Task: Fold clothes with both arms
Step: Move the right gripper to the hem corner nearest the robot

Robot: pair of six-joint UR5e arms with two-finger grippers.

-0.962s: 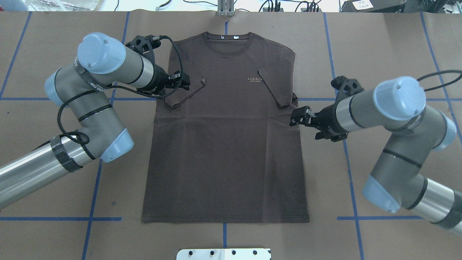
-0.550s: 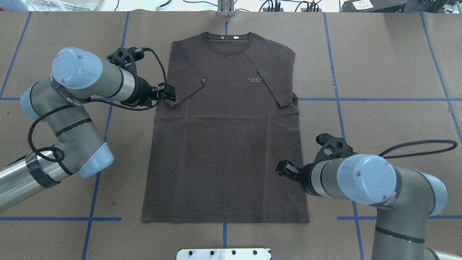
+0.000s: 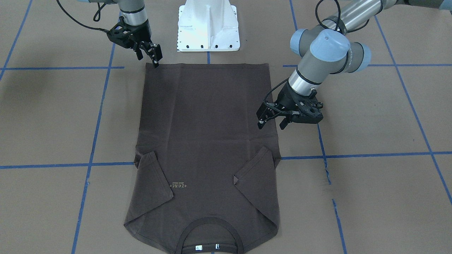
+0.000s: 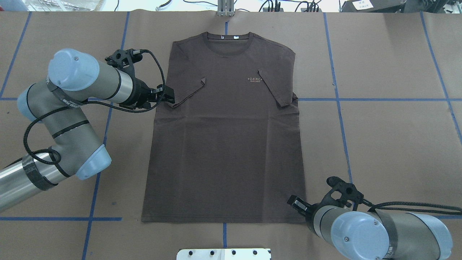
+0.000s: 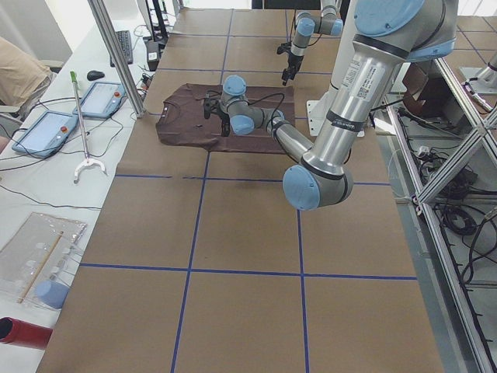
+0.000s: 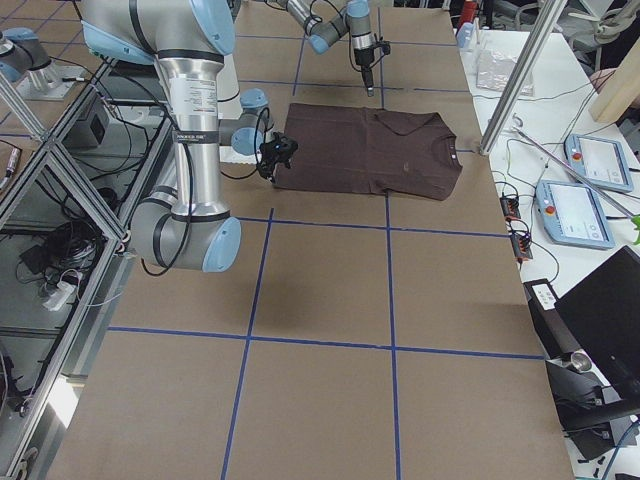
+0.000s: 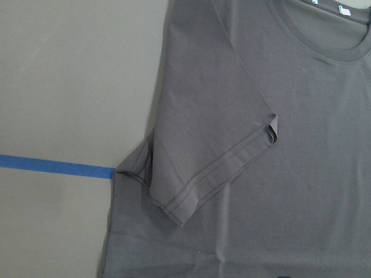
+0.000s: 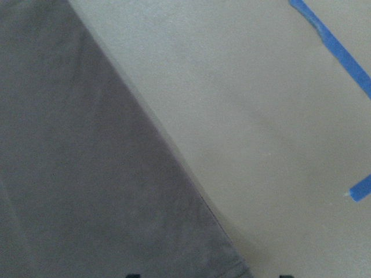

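The dark brown T-shirt [image 4: 227,144] lies flat on the brown paper, collar at the far side, both short sleeves folded in over the chest. Seen from the front, the shirt [image 3: 208,127] has its hem toward the robot's base. My left gripper [image 4: 169,96] hovers open at the shirt's left edge beside the folded sleeve [image 7: 220,168], also seen as the left gripper [image 3: 272,123] with fingers spread. My right gripper [image 4: 294,202] stands open over the hem's right corner; from the front, the right gripper [image 3: 148,58] has one fingertip close to that corner. Neither holds cloth.
The white pedestal base [image 3: 208,26] stands just behind the hem. Blue tape lines [image 4: 379,99] cross the paper. A metal post [image 5: 116,54], tablets [image 5: 46,132], a reacher tool [image 5: 81,124] and a person's sleeve [image 5: 15,70] are beyond the collar end.
My right gripper has swept along the shirt's right side from the sleeve down to the hem corner. My left gripper has drawn back off the folded left sleeve to the shirt's edge.
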